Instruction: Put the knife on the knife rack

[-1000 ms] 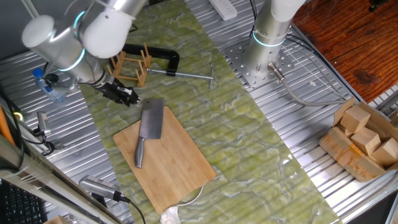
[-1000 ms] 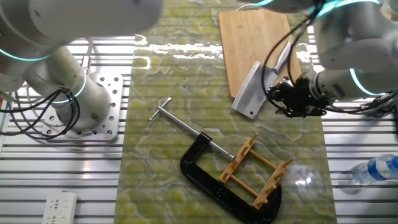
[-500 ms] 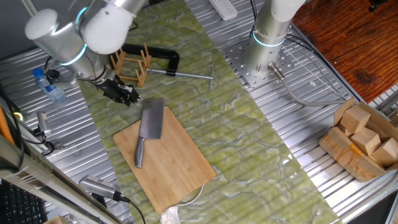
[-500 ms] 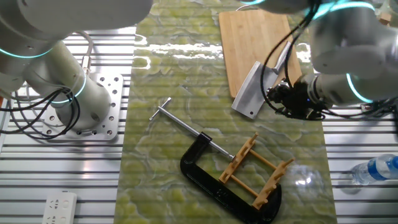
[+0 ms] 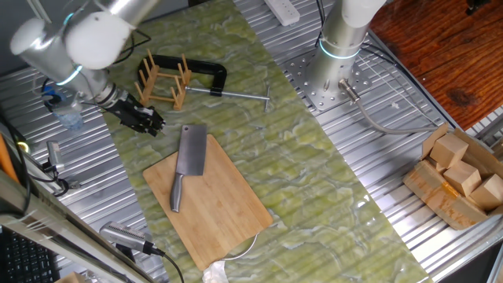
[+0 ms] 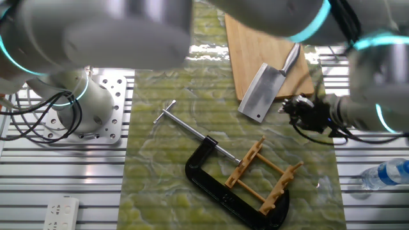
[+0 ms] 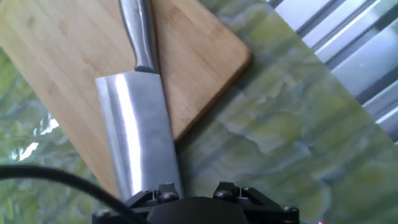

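Observation:
The knife (image 5: 189, 152) is a steel cleaver lying flat on the bamboo cutting board (image 5: 220, 206), with its slim handle pointing at the near edge. The hand view shows its blade (image 7: 138, 138) just ahead of my gripper (image 7: 194, 208), of which only the dark body shows. My gripper (image 5: 146, 122) hovers low over the green mat, left of the blade's tip and apart from it, holding nothing. The knife rack (image 5: 163, 79), light wood with upright pegs, stands behind it. The other fixed view has the knife (image 6: 262, 92), my gripper (image 6: 301, 115) and the rack (image 6: 265, 176).
A black C-clamp (image 5: 198, 69) with a steel bar lies around the rack's far side. A water bottle (image 5: 61, 110) stands at the left edge. A cardboard box of wooden blocks sits far right. A second arm's base (image 5: 339, 47) is at the back.
My gripper has drawn away from the cleaver's blade tip, sliding left toward the table's edge. The knife, board and rack have stayed put.

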You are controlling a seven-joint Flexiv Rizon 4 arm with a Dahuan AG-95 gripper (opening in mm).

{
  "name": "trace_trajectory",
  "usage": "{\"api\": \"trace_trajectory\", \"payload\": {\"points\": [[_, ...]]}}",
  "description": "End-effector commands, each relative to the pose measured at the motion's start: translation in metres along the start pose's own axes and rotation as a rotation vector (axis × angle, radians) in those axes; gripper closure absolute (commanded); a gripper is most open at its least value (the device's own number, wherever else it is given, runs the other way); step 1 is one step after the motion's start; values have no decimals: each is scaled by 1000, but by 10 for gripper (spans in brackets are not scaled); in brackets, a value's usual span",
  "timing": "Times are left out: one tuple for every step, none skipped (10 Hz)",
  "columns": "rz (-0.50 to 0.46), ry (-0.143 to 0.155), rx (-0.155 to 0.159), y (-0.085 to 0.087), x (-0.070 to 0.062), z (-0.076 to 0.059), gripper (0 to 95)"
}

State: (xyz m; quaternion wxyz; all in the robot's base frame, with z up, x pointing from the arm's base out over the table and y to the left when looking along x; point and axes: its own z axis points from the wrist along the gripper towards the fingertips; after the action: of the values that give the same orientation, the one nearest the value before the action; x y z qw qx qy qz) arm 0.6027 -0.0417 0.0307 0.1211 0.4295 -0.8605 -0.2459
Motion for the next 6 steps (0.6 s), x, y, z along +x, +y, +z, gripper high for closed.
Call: {"api": "trace_trajectory", "payload": {"points": [[31, -36, -86, 2, -1, 2, 570], [33, -44, -96, 4, -2, 3, 570], [42, -50, -104, 7, -5, 4, 570], [48, -57, -113, 10, -8, 6, 570], [52, -60, -117, 12, -11, 7, 570], [55, -62, -119, 15, -16, 11, 570]]}}
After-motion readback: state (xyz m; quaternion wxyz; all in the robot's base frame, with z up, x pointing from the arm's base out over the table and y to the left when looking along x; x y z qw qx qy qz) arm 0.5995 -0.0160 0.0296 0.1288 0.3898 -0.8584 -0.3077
